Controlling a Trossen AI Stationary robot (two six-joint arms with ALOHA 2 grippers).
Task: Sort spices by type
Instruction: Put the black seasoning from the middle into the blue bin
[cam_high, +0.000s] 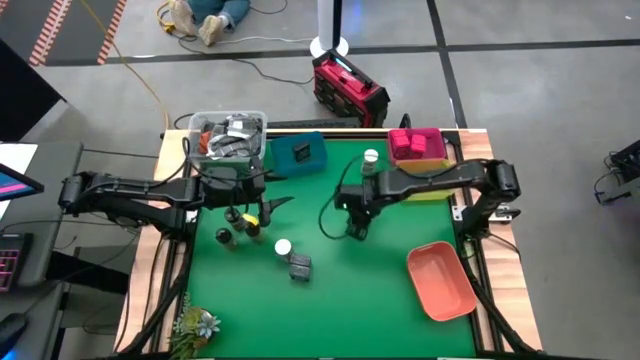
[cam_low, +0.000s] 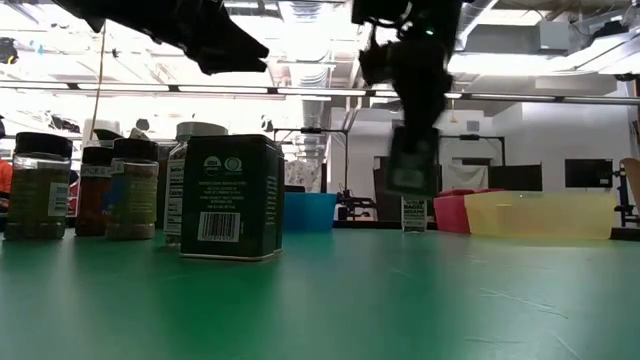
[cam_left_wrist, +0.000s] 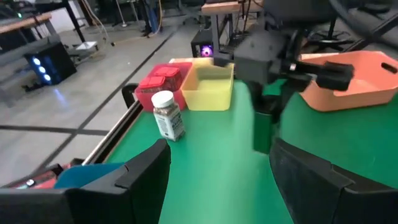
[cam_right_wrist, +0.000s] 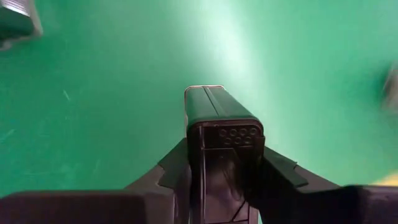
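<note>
Carrying a dark tin (cam_right_wrist: 214, 109) clamped in the right gripper (cam_right_wrist: 217, 134), you move above the middle of the mat; keep it level, left gripper (cam_high: 270, 208) waits spread

1. From overhead we look straight down on the whole green table (cam_high: 330, 290)
2. At table height we look level across it, a dark tin (cam_low: 230, 196) close by
3. Both wrist cameras look past their own fingers; the right one also sees the table
</note>
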